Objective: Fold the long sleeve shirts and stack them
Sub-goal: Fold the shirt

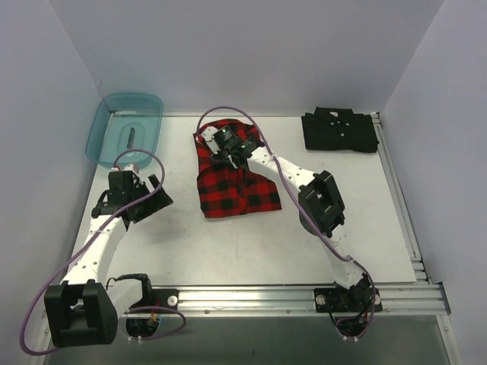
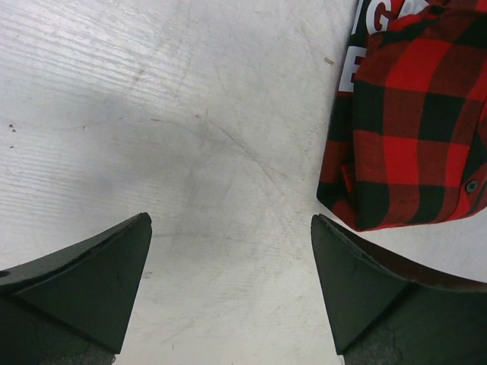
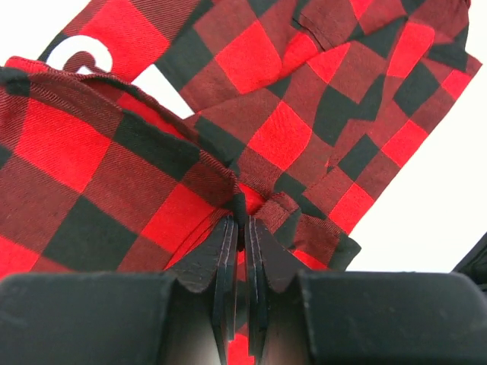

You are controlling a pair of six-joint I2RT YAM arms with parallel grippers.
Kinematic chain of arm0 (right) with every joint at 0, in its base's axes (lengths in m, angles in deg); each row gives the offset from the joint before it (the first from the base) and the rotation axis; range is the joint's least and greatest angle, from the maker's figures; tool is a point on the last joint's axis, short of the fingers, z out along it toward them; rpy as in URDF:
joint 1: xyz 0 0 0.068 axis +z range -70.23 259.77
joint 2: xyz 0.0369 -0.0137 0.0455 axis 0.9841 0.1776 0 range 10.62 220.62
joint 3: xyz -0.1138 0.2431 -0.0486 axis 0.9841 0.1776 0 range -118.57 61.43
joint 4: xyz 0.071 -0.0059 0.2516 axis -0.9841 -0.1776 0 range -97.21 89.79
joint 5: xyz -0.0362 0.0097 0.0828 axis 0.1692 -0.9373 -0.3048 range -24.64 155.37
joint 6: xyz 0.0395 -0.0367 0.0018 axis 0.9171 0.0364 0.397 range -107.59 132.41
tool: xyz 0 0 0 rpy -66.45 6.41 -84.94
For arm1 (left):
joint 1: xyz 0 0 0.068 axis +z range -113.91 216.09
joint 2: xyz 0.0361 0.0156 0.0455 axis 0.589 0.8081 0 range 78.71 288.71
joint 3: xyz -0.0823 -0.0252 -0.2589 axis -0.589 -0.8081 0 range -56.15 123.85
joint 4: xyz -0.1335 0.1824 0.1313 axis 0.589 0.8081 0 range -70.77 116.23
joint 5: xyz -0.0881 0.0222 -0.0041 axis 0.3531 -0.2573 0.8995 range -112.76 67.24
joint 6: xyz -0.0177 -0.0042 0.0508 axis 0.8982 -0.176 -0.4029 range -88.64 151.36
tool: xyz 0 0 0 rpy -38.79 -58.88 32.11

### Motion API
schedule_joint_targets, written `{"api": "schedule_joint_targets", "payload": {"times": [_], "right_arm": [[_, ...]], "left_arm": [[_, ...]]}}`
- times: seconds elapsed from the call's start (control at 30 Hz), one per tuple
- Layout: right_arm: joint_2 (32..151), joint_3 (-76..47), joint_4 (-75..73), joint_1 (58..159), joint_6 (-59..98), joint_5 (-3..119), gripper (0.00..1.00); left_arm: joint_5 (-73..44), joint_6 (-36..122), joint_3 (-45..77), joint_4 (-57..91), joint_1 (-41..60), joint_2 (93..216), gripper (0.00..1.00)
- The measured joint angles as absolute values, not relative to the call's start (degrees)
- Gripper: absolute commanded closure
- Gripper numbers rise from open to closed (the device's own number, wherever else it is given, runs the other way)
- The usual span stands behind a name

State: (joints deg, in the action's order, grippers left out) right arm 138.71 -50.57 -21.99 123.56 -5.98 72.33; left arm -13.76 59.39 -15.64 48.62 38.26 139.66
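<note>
The red-and-black plaid shirt [image 1: 236, 186] lies partly folded in the middle of the table. My right gripper [image 1: 232, 147] is shut on a pinched fold of its fabric [image 3: 251, 199] near the shirt's middle; white letters [image 3: 114, 65] show on it. The plaid shirt's corner shows in the left wrist view [image 2: 411, 129]. My left gripper [image 1: 156, 194] is open and empty, left of the plaid shirt, above bare table [image 2: 228, 220]. The black shirt [image 1: 339, 130] lies folded at the far right.
A translucent teal bin [image 1: 125, 128] sits at the far left corner, holding a small dark object. Metal rails [image 1: 304, 296] run along the near and right table edges. Grey walls enclose the table.
</note>
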Motion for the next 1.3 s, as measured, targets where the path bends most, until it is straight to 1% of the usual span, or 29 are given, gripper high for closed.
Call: {"api": "schedule_joint_targets", "payload": {"times": [0.3, 0.37, 0.4, 0.47, 0.5, 0.53, 0.57, 0.63, 0.67, 0.77, 0.87, 0.9, 1.0, 1.07, 1.13, 1.17, 1.3], "right_arm": [[138.8, -48.1, -18.2, 120.9, 0.7, 72.8, 0.99], [138.8, -48.0, -18.1, 120.0, 2.3, 72.6, 0.91], [138.8, -48.0, -17.8, 119.7, 3.1, 72.5, 0.77], [138.8, -48.0, -17.4, 118.9, 4.5, 72.0, 0.67], [138.8, -48.0, -17.2, 118.6, 5.2, 71.6, 0.59], [138.7, -47.9, -17.1, 118.3, 6.1, 71.3, 0.55], [138.5, -47.6, -17.1, 117.9, 6.8, 70.9, 0.46], [137.4, -46.2, -17.1, 117.1, 8.8, 69.7, 0.4], [136.5, -45.0, -17.1, 116.7, 10.0, 68.7, 0.38], [131.4, -40.1, -17.6, 114.9, 14.8, 64.8, 0.39], [122.8, -33.3, -17.0, 112.0, 21.0, 59.7, 0.44], [119.6, -30.8, -16.3, 110.8, 23.1, 57.9, 0.45], [110.8, -22.9, -13.2, 107.5, 30.3, 51.7, 0.52], [106.3, -16.5, -8.3, 105.4, 35.2, 46.8, 0.56], [104.2, -10.2, -2.0, 104.5, 40.6, 41.3, 0.59], [104.2, -8.1, 0.5, 104.4, 42.4, 39.5, 0.59], [108.3, 0.4, 12.7, 104.8, 51.0, 31.5, 0.6]], "left_arm": [[-10.2, 59.6, -15.9, 46.8, 36.8, 139.9, 0.06], [-10.0, 60.0, -15.9, 46.1, 35.5, 140.2, 0.07], [-9.9, 60.6, -15.9, 45.6, 34.6, 140.4, 0.07], [-9.9, 61.5, -15.8, 44.8, 32.8, 140.9, 0.07], [-9.9, 62.3, -15.8, 44.4, 31.8, 141.3, 0.07], [-10.2, 62.9, -15.5, 44.1, 30.4, 142.0, 0.07], [-10.2, 63.5, -15.1, 43.9, 29.3, 142.6, 0.08], [-10.8, 65.1, -13.8, 43.5, 26.2, 144.1, 0.09], [-10.9, 65.7, -12.9, 43.0, 24.6, 144.8, 0.1], [-11.6, 68.2, -10.7, 41.0, 20.1, 146.2, 0.14], [-12.5, 71.4, -8.9, 37.4, 15.7, 147.7, 0.26], [-12.7, 72.1, -8.5, 35.9, 14.3, 148.4, 0.34], [-12.7, 74.8, -8.3, 31.6, 10.9, 151.1, 0.5], [-12.5, 76.4, -8.4, 28.8, 9.7, 153.1, 0.6], [-12.5, 77.9, -8.8, 25.1, 9.3, 155.2, 0.67], [-12.5, 78.6, -8.9, 23.7, 9.3, 156.3, 0.68], [-12.0, 80.4, -8.9, 17.2, 9.3, 161.3, 0.76]]}}
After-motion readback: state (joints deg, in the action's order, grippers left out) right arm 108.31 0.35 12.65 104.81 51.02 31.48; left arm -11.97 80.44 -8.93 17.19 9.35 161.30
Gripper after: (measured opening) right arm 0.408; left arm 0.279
